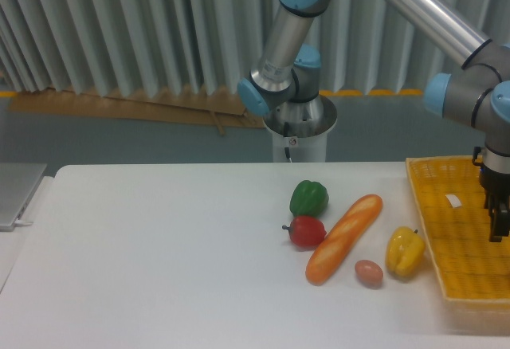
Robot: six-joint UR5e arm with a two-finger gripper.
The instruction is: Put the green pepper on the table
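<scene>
The gripper (498, 233), half cut off at the frame's right edge with its jaw state unreadable, hangs above the yellow woven basket (458, 237); the green pepper (308, 198) rests on the table (159, 253), well to its left, touching the red pepper (306, 231).

On the table (159, 253), right of centre, the green pepper (308, 198) sits just behind the tomato (306, 232). Right of them lie baguette (344, 237), egg (368, 272), another pepper (404, 252). My gripper (498, 225) hangs over the basket (458, 261) at the right edge.
</scene>
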